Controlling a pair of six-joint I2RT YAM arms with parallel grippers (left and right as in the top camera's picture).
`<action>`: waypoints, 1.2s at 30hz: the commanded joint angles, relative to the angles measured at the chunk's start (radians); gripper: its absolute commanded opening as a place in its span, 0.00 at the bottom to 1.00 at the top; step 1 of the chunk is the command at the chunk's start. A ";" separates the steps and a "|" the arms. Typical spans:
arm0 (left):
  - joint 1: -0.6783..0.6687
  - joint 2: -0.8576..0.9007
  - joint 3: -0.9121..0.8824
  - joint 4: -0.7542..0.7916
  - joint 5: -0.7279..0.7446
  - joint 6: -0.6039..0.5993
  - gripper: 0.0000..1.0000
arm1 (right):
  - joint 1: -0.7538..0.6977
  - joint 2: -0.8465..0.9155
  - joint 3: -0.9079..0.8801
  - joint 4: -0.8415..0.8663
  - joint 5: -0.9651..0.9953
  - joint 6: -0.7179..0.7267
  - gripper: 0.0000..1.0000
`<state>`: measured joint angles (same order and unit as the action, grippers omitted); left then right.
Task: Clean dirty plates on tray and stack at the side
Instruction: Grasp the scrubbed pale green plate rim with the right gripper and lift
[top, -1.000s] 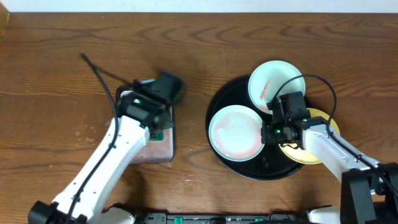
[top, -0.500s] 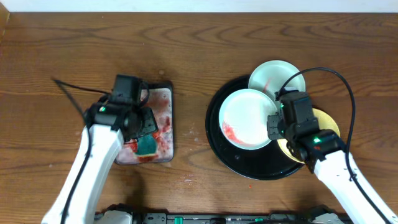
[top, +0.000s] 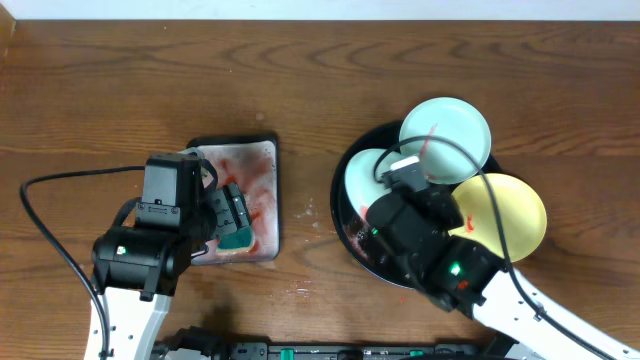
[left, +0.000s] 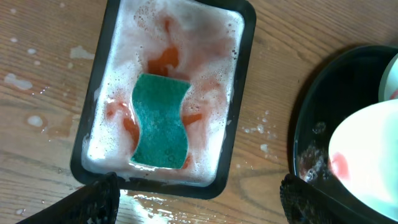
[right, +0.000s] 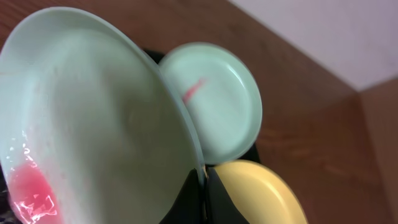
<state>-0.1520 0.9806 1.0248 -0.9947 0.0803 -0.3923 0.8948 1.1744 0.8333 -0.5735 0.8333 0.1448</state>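
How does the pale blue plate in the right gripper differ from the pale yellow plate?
The pale blue round plate, pinched at its rim by the right gripper, is tilted with a red smear; the pale yellow round plate lies flat across the rim of the round black tray. Both are shallow.

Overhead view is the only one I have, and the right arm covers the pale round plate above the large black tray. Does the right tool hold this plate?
Observer: Yes. In the right wrist view the right tool is shut on the rim of the pale blue-white round plate.
Operator: Is this plate clean?
Observer: No, a wet pink-red smear sits near one edge.
Operator: And the left tool, has it the sponge?
Observer: No. In the left wrist view the left tool is open, and the green wavy sponge lies free in the foamy rectangular black tray.
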 joint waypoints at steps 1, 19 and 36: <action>0.004 0.006 0.000 -0.003 0.006 0.003 0.83 | 0.053 -0.023 0.051 -0.003 0.163 -0.042 0.01; 0.004 0.007 0.000 -0.003 0.006 0.003 0.84 | 0.223 -0.023 0.062 0.005 0.450 -0.297 0.01; 0.004 0.007 0.000 -0.003 0.006 0.003 0.84 | 0.226 -0.023 0.062 0.006 0.449 -0.315 0.01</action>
<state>-0.1520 0.9821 1.0248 -0.9951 0.0803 -0.3923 1.1057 1.1625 0.8703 -0.5713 1.2430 -0.1665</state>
